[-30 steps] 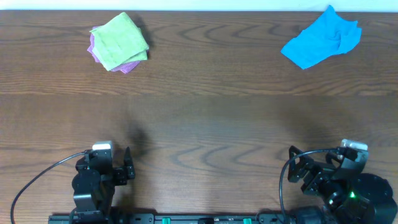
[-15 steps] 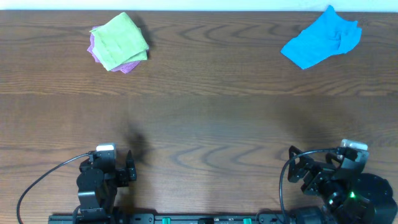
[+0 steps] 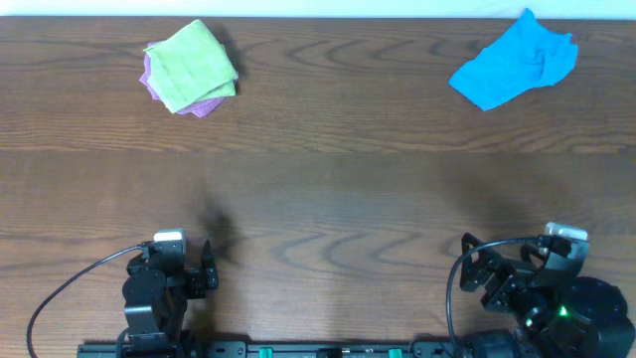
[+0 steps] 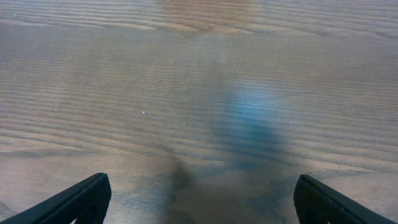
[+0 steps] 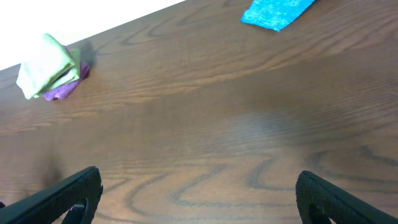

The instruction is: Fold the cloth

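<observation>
The larger yellow-green terry cloth is out of view in every frame. My left gripper (image 3: 206, 268) is held above the near left edge of the table, open and empty; in the left wrist view (image 4: 199, 190) only bare wood lies between its fingers. My right gripper (image 3: 475, 267) is held above the near right edge, open and empty, with bare wood between its fingers in the right wrist view (image 5: 199, 183). Both grippers are far from any cloth.
A small folded light-green cloth (image 3: 191, 66) lies on purple cloth (image 3: 204, 104) at the far left; it also shows in the right wrist view (image 5: 46, 73). A crumpled bright blue cloth (image 3: 515, 62) lies at the far right and also shows in the right wrist view (image 5: 273, 11). The table is brown wood (image 3: 328, 189).
My left arm has lowered slightly near the table's front edge. The right arm and the cloths have not moved.
</observation>
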Available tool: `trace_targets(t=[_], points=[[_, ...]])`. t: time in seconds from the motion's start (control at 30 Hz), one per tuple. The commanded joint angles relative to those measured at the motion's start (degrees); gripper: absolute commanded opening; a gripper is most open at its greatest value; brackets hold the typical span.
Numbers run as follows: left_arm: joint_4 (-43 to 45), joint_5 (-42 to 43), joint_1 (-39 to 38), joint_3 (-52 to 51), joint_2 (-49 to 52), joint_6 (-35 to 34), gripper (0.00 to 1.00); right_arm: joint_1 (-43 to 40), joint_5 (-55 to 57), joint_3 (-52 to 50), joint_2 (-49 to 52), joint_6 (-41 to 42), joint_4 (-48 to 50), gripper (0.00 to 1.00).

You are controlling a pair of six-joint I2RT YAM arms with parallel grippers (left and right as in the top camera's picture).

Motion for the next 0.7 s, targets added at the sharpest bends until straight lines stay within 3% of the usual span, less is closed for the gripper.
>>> trace_targets(t=[0.0,0.2,0.4,0.67], points=[[-0.1,-0.4,-0.3,-0.4,-0.4,0.3,0.95,-0.6,0.0,0.0,-0.3,0.7,-0.6,0.99],[-0.1,-0.4,-0.3,-0.4,-0.4,0.3,0.95,-1.3,2.1,-5.1,-0.8,2.2,1.2,0.99],[-0.1,-0.4,-0.3,-0.4,-0.4,0.3,0.95,-1.2,2.0,-19.5,-7.3,-6.9,13.9,0.99],[-0.1,-0.4,-0.3,-0.4,-0.4,0.3,0.95,-1.7,5.2,-30.2,-18.5,-12.0,14.6,0.99]])
